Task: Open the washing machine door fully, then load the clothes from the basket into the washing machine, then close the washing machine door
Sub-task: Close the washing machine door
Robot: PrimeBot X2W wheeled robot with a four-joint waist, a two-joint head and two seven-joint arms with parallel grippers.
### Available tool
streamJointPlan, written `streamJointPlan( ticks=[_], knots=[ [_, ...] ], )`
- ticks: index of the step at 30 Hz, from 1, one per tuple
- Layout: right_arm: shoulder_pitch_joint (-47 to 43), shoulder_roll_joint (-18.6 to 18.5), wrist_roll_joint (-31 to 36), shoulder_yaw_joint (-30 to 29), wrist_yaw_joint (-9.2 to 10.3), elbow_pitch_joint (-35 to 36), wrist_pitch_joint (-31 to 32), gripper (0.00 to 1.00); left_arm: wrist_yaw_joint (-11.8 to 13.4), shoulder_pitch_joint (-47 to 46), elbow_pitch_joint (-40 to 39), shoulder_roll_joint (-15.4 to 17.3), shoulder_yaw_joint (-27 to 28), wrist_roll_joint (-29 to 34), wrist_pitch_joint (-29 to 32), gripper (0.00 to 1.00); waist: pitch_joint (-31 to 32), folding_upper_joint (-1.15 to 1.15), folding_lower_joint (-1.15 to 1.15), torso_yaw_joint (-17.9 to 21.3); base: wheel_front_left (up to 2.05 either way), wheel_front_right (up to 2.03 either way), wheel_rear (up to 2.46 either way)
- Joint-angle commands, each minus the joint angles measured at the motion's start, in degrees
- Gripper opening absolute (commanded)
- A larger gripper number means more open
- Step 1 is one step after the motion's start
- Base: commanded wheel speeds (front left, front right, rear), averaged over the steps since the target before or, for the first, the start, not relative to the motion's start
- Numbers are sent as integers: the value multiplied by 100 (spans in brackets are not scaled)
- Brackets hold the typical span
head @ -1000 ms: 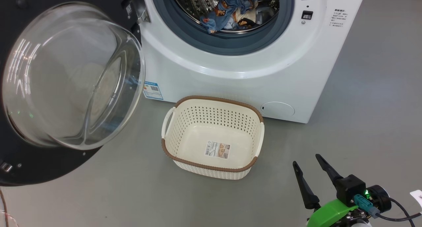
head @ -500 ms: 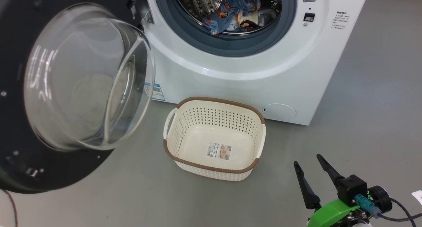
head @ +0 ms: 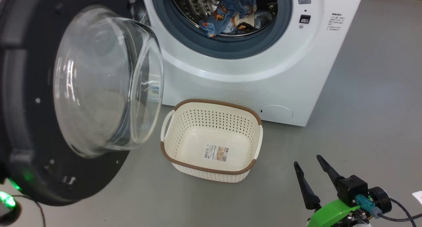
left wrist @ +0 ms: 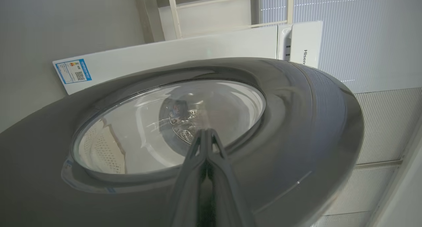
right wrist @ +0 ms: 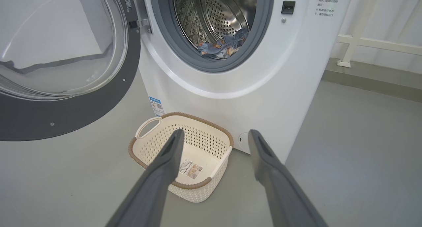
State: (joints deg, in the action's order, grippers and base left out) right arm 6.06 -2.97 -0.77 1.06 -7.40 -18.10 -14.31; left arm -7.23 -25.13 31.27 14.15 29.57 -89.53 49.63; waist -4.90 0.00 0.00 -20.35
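The washing machine door (head: 36, 121) stands part-way open at the left, its glass bowl (head: 105, 85) facing the white washing machine (head: 237, 72). Blue printed clothes (head: 230, 17) lie in the steel drum. On the floor before the machine sits the basket (head: 204, 169), with just a label on its bottom. My left gripper (left wrist: 206, 134) is shut, fingers pressed together and pointing at the door's outer face (left wrist: 296, 121); whether they touch it I cannot tell. My right gripper (head: 306, 161) is open and holds nothing, low to the right of the basket (right wrist: 201, 119).
Grey floor spreads right of the machine and around the basket. A round service cap (head: 276, 112) sits low on the machine's front. A white railing (right wrist: 379, 44) runs along the wall on the right. A green light (head: 5, 199) glows at the lower left.
The door has swung toward the machine's opening and now covers the blue label. The picture has shifted a little. The right gripper and the basket have stayed in place.
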Motion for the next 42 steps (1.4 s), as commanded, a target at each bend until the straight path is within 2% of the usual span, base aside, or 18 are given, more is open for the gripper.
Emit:
streamJointPlan(
  ticks=[1, 12, 18, 26, 35, 42],
  knots=[
    [114, 10, -150, 133, -9, 116, -69, 100, 17, 108, -363, 84, -11, -83, 253, 0, 3, 0, 0, 35, 0, 0, 0],
    [128, 10, -304, 169, -9, 54, -69, 100, 21, 968, -1759, -748, -151, -260, 399, 0, -35, 0, 0, 301, 0, 0, 0],
    [158, 10, -333, 170, -9, 73, -69, 100, 17, 1246, -2221, -1012, -410, -287, 311, 0, -54, 0, 0, 517, 0, 0, 0],
    [221, 10, -334, 179, -9, 110, -69, 100, 7, 1388, -2501, -1109, -850, -398, 82, 0, -104, 0, 0, 851, 0, 0, 0],
    [232, 10, -401, 182, -9, 142, -69, 100, 9, 1438, -2774, -1124, -1405, -623, -88, 0, -146, 0, 0, 1387, 0, 0, 0],
    [247, 10, -464, 195, -9, 173, -69, 100, 7, 1375, -2805, -1126, -1746, -688, -455, 0, -162, 0, 0, 1872, 0, 0, 0]
  ],
)
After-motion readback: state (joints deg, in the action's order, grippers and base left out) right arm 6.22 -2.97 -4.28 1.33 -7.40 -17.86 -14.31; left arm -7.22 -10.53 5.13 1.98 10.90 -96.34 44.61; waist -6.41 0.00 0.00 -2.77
